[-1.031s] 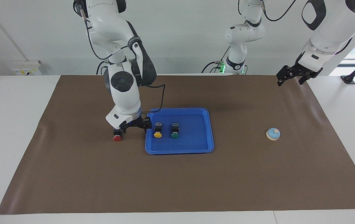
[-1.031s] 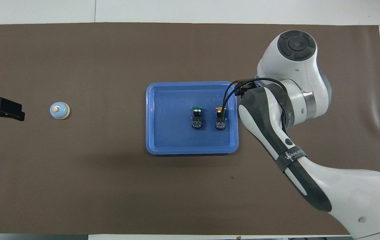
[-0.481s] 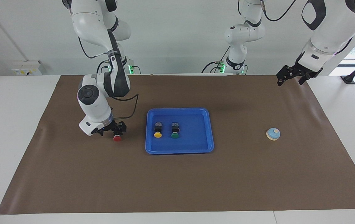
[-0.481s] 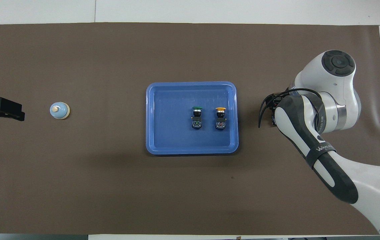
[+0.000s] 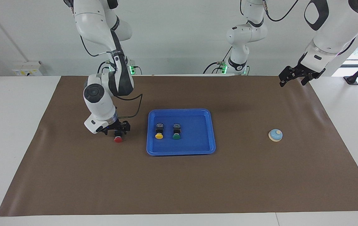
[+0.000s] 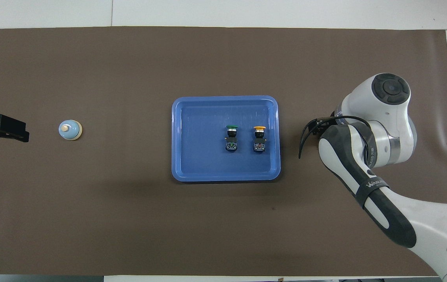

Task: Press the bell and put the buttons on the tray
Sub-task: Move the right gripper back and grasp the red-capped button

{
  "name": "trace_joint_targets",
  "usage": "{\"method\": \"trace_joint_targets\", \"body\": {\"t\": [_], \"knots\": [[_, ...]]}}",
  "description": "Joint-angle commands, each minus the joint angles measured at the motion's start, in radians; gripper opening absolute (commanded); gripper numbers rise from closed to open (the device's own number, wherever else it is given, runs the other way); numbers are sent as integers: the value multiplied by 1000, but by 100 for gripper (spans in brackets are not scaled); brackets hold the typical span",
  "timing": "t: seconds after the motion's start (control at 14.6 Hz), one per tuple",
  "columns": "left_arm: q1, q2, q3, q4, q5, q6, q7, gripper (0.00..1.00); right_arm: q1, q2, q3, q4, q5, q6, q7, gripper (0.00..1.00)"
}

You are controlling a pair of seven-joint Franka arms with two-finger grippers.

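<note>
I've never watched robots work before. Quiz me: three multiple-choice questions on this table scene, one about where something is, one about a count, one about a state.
1. Where is the red button?
A. On the brown mat beside the tray, toward the right arm's end
B. In the tray
C. Next to the bell

2. How many buttons lie in the blue tray?
A. One
B. Two
C. Three

3. What is the right gripper doing?
A. Holding the bell in the air
B. Resting in the tray
C. Low over the red button, fingers open

Answers:
1. A: the red cap sits on the mat, outside the tray's rim.
2. B: only the yellow button and the green button are in it.
3. C: its fingers stand at the red button, not closed on it. The bell sits alone toward the left arm's end, where the left gripper waits in the air.
</note>
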Motion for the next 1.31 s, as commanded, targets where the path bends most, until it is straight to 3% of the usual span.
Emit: {"method": "trace_joint_targets", "body": {"t": [0.0,0.34,0.48,0.55,0.69,0.76,0.89,1.24], "knots": [[-3,-5,7,10,-7,-22,5,100,-7,-35,7,-68,5,52,11,100],[-3,-5,7,10,-7,-24,4,100,2,-35,10,-93,7,57,32,100],[-3,-7,7,10,-7,-22,4,100,0,-36,10,-96,8,57,32,91],[-3,-5,7,10,-7,-22,4,100,2,-36,12,-96,10,57,37,76],[-3,-7,7,10,-7,-22,4,100,12,-36,13,-96,11,58,66,11],[-3,-7,7,10,-7,-22,4,100,16,-36,13,-88,11,57,70,0],[-3,-7,7,10,-7,-24,5,100,38,-35,16,-35,11,45,67,0],[-3,-7,7,10,-7,-22,4,100,172,17,16,249,52,-153,180,0]]}}
